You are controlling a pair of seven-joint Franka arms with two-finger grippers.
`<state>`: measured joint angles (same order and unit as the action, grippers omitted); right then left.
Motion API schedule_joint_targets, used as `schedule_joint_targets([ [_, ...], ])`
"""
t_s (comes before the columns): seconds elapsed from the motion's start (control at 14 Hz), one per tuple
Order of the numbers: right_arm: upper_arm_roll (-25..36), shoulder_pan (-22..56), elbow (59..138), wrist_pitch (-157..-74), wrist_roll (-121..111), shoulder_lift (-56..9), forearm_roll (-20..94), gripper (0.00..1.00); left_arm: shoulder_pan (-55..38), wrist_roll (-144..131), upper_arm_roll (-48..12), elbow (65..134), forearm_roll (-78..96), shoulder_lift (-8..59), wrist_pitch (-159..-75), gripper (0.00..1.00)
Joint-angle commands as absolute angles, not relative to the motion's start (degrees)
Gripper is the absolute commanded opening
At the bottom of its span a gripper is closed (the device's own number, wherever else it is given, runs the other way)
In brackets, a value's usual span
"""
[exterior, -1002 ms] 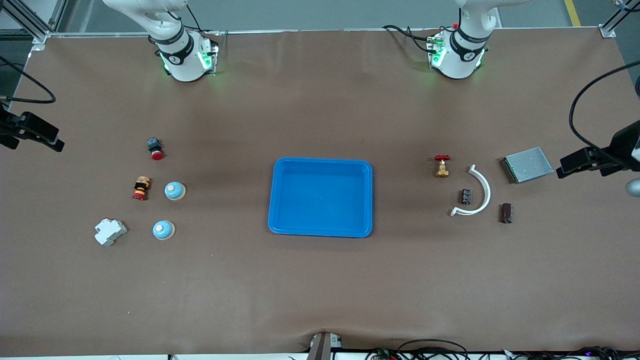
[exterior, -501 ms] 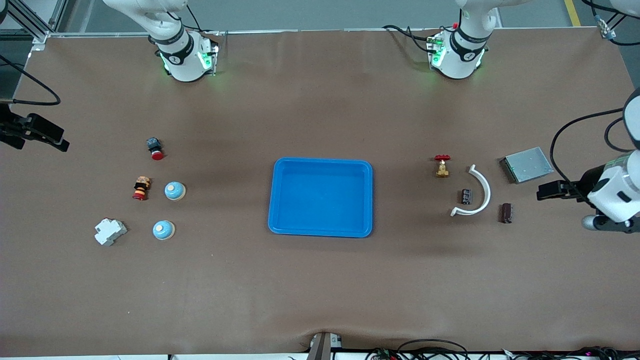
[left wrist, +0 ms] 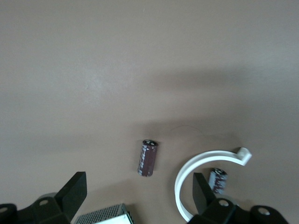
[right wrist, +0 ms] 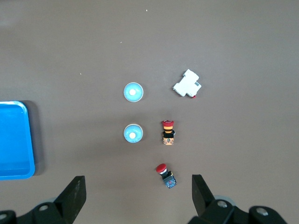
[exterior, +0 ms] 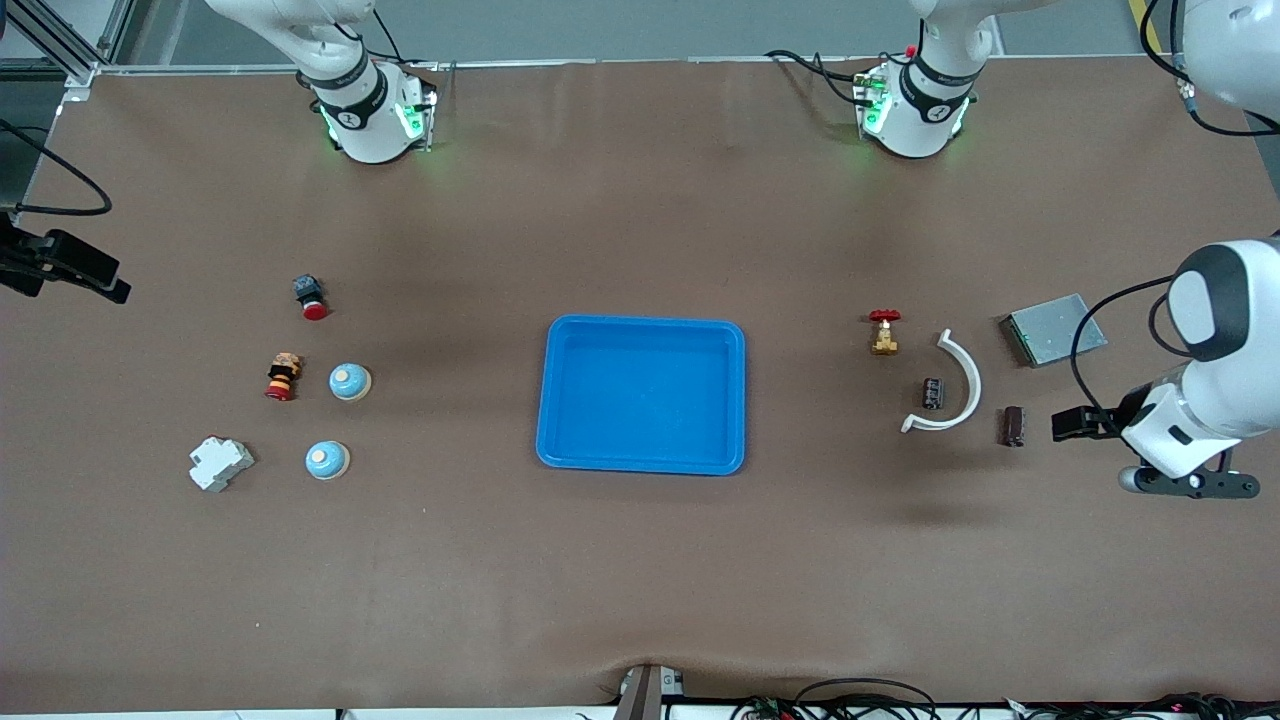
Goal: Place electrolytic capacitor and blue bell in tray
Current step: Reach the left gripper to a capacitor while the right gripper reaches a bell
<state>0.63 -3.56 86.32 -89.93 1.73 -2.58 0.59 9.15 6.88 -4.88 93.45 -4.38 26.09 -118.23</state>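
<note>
The blue tray [exterior: 642,394] lies mid-table; its corner shows in the right wrist view [right wrist: 14,140]. Two blue bells [exterior: 350,381] [exterior: 327,460] stand toward the right arm's end, both in the right wrist view [right wrist: 133,134] [right wrist: 133,92]. A brown capacitor [exterior: 1014,426] [left wrist: 148,157] and a darker capacitor [exterior: 933,393] [left wrist: 217,180] lie toward the left arm's end. My left gripper [exterior: 1072,425] [left wrist: 138,200] is open and empty, high over the table beside the brown capacitor. My right gripper [exterior: 95,278] [right wrist: 138,200] is open and empty, high over the right arm's end of the table.
A white curved clip [exterior: 955,385] [left wrist: 201,168] half-rings the darker capacitor. A grey metal box [exterior: 1055,329] [left wrist: 105,217] and a red-handled brass valve [exterior: 884,332] lie nearby. By the bells are a white breaker [exterior: 220,463], a striped push button [exterior: 282,376] and a red push button [exterior: 311,297].
My left arm has swung in from the table's end and come over the spot beside the brown capacitor. My right gripper has barely shifted. No object has moved.
</note>
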Motion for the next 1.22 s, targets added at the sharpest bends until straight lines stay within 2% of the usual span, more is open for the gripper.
schedule_joint_targets([
  [0.0, 1.1, -2.9, 87.5, -90.3, 1.9, -2.0, 0.6, 1.0, 9.8, 6.9, -5.1, 96.0, -5.4, 26.6, -120.6, 1.0],
  [0.43, 0.9, -2.5, 88.9, -93.7, 2.3, -2.1, 1.1, 1.0, 9.5, 6.7, -5.0, 96.0, -5.4, 31.5, -120.7, 1.0],
  [1.15, 0.7, -1.8, 107.3, -110.1, 4.0, -1.8, 1.1, 1.0, 9.2, 6.5, -5.0, 95.6, -8.3, 37.6, -126.7, 1.0],
])
